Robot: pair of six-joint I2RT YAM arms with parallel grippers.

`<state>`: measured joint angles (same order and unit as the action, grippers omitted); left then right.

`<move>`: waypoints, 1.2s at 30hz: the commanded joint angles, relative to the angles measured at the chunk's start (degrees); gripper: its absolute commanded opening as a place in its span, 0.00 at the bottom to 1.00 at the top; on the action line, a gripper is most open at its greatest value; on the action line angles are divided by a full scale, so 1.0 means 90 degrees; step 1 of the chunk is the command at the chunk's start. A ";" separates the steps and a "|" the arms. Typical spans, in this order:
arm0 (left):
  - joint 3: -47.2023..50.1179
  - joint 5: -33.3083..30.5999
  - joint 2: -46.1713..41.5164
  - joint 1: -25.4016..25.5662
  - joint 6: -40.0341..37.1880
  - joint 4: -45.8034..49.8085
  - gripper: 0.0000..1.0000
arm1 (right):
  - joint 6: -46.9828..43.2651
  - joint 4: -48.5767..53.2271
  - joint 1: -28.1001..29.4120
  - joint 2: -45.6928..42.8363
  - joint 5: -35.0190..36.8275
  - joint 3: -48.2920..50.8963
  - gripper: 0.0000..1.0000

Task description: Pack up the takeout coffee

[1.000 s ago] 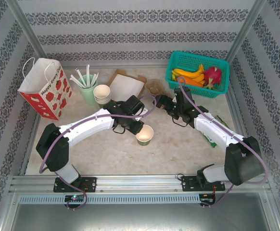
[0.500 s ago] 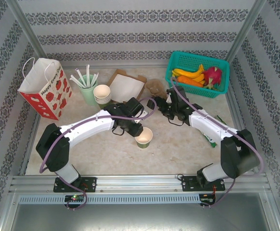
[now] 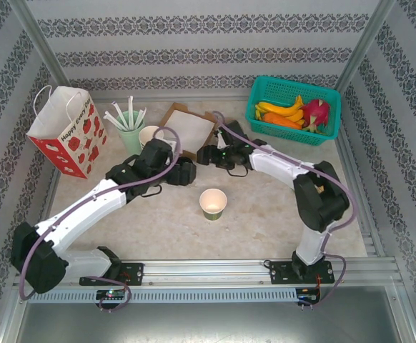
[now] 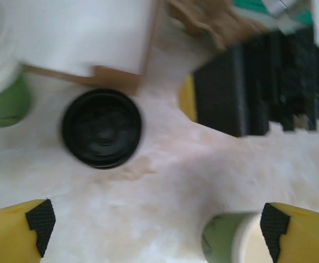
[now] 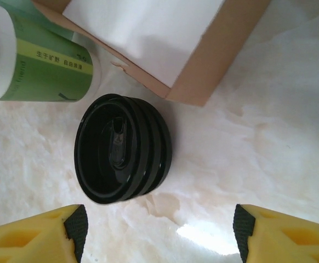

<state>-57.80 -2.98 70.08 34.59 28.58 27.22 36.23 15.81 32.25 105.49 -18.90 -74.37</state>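
My left arm (image 3: 86, 211) swings out to the left from its base, folds at the elbow, then reaches forward and to the right. My left gripper (image 4: 157, 222) points downward, jaws spread wide, with its yellow fingers (image 4: 14, 235) and their black pads at the two lower corners of the wrist view. My right arm (image 3: 315, 200) rises from its base, bends sharply and stretches left. My right gripper (image 5: 158, 227) is spread wide too. The two grippers sit near each other, not touching.
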 commanded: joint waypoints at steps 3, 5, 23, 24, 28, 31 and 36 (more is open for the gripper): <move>0.0340 -0.2479 -0.0285 -0.0341 0.3103 0.0738 0.99 | -0.0389 0.1243 0.0371 0.0758 0.0783 -0.1187 0.68; 0.0611 -0.2539 -0.0362 -0.0420 0.3534 0.0555 0.99 | -0.0520 0.1675 0.0491 0.1032 0.1092 -0.1621 0.62; 0.0641 -0.2496 0.0150 -0.0702 0.3739 0.0677 0.99 | -0.1159 0.3244 0.1017 0.2491 0.2153 -0.3811 0.46; 0.0648 -0.2460 0.0158 -0.0717 0.3729 0.0652 0.99 | -0.1155 0.3257 0.1031 0.2538 0.2155 -0.3866 0.44; 0.0608 -0.2391 0.0237 -0.0754 0.3671 0.0682 0.99 | -0.1180 0.3294 0.1056 0.2687 0.2165 -0.4077 0.37; 0.0587 -0.2393 0.0291 -0.0766 0.3651 0.0723 0.99 | -0.1203 0.3323 0.1060 0.2811 0.2091 -0.4194 0.39; 0.0553 -0.2365 0.0336 -0.0791 0.3585 0.0728 0.99 | -0.1277 0.3422 0.1065 0.2889 0.2166 -0.4315 0.34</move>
<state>-51.03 -24.08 72.55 28.36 60.95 32.14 25.67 44.80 41.15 130.39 -0.86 -111.63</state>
